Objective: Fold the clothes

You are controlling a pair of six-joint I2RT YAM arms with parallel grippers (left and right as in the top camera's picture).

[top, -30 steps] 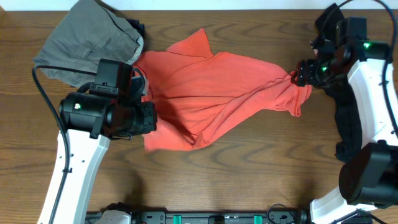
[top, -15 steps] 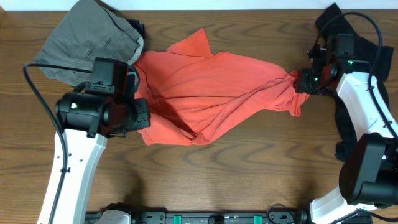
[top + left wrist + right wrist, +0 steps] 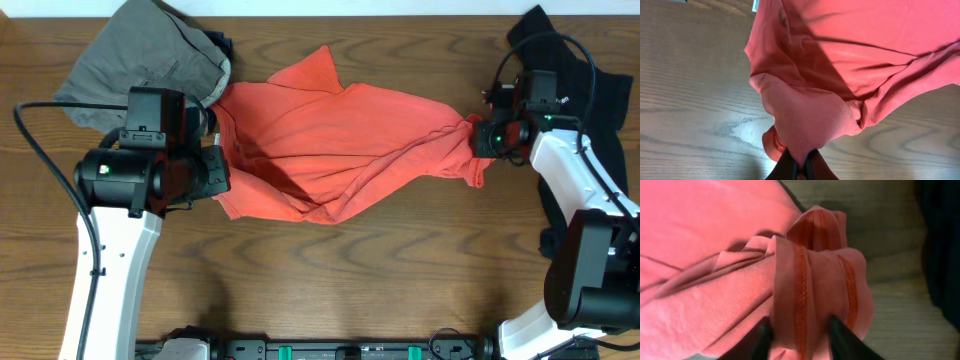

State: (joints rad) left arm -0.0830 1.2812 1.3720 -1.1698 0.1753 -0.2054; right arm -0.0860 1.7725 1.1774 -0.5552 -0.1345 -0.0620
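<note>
The coral-red T-shirt (image 3: pixel 330 150) lies stretched and creased across the middle of the table; its lettering is not showing. My left gripper (image 3: pixel 215 180) is shut on the shirt's left edge, and the left wrist view shows the fingers (image 3: pixel 801 170) pinching a bunched fold of red cloth (image 3: pixel 810 120). My right gripper (image 3: pixel 484 135) is closing on the shirt's right end, with a gathered hem (image 3: pixel 810 280) between its fingers (image 3: pixel 797 335). Grey-khaki shorts (image 3: pixel 140 60) lie at the back left. A black shirt (image 3: pixel 580 70) lies at the back right under the right arm.
A dark navy piece (image 3: pixel 218 45) peeks out beside the shorts. The wooden table (image 3: pixel 350 290) shows bare wood in front of the shirt. The arm bases stand at the front edge.
My left gripper has moved left and slightly back, pulling the shirt's lower left edge with it and stretching the cloth flatter. The right gripper has shifted slightly, now closing on its end.
</note>
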